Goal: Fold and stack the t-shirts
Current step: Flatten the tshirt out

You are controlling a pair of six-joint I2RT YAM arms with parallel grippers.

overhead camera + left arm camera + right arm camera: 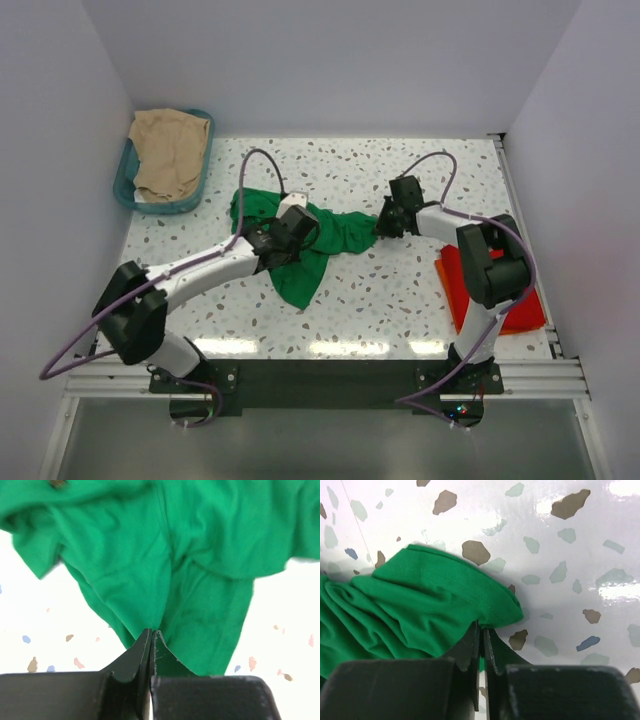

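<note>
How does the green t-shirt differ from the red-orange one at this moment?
The green t-shirt lies crumpled in the middle of the table; the red-orange t-shirt lies flat as a neat rectangle at the right near edge. The left gripper and right gripper pinch the green one; nothing grips the red-orange one. Both are plain cloth.

Green t-shirt (340, 235): bright green, crumpled, unfolded. Strung between left gripper (298, 238) and right gripper (380, 226), a fold pinched in each; loose tail spread just beside the left.
Red-orange t-shirt (522, 310): flat rectangle, in front and to the right of the right gripper.
</note>
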